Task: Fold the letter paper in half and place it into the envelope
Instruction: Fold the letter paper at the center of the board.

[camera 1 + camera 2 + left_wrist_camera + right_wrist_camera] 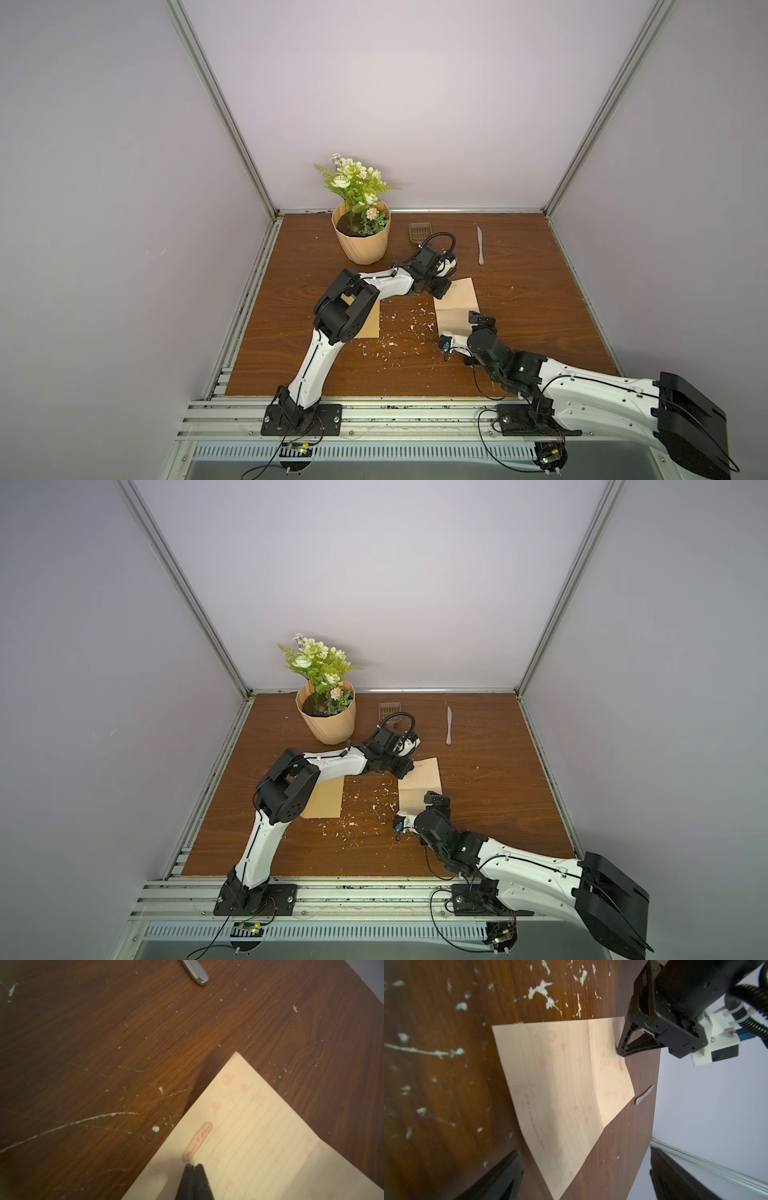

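Note:
The letter paper (457, 305) (420, 783) lies flat and unfolded on the wooden table, pale cream, with a crease across its middle. The lined sheet fills much of the right wrist view (566, 1084). My left gripper (439, 296) (194, 1165) is shut, its tips pressing down on the sheet (259, 1136) near its far left corner. My right gripper (478, 328) (583, 1184) is open at the near edge, its jaws wide apart on either side of the near corner, holding nothing. The mustard envelope (371, 326) (326, 800) lies to the left, partly hidden under my left arm.
A flower pot (361, 243) stands at the back left. Beside it lies a small grey slotted scoop (419, 232). A metal knife (480, 245) (643, 1095) lies behind the paper. White flakes (399, 332) are scattered between envelope and paper. Walls close three sides.

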You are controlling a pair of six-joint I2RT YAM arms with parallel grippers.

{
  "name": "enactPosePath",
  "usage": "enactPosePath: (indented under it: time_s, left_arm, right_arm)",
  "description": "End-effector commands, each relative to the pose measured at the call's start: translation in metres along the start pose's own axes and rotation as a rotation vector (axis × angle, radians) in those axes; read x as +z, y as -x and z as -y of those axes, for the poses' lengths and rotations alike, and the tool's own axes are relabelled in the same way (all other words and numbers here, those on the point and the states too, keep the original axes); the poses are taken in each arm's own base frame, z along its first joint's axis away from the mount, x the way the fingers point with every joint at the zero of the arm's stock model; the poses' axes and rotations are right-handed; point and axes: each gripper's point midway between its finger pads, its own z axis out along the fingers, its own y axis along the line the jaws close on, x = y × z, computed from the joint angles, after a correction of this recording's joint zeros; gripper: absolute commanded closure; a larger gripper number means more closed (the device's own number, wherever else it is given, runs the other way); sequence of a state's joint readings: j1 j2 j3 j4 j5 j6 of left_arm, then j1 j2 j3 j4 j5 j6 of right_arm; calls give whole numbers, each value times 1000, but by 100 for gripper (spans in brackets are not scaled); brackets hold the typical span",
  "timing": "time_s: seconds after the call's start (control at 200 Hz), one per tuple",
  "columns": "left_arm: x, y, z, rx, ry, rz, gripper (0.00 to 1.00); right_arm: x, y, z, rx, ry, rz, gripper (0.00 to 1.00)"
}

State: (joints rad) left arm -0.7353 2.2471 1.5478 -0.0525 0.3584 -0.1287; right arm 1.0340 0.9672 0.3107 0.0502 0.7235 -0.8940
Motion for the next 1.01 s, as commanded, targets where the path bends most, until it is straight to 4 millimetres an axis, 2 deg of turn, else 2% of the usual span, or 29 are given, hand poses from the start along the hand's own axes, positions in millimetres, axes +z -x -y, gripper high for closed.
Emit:
enactPosePath:
  time_s: [0.0,0.24,0.42,0.555,0.811,1.001]
  left_arm:
    - [14,-59,-8,-24,8,-183,100]
    - [14,-65,-5,-22,-9,-201,100]
    - [14,-64,-5,-13,-13,-204,100]
    - [12,-64,-3,-6,-21,-207,100]
    - [9,-69,-1,0,-32,-225,100]
    - [8,-71,0,5,-36,-230,100]
  right_arm:
    - [-4,-4,6,13,-29,-11,1]
    - [9,-12,-7,-32,-14,-88,1]
    - [5,-7,-11,-24,25,-41,1]
    - [13,-12,-18,-61,39,-58,1]
    - [33,-12,-16,-68,21,-91,1]
    - [36,-3,-16,-69,26,-58,4]
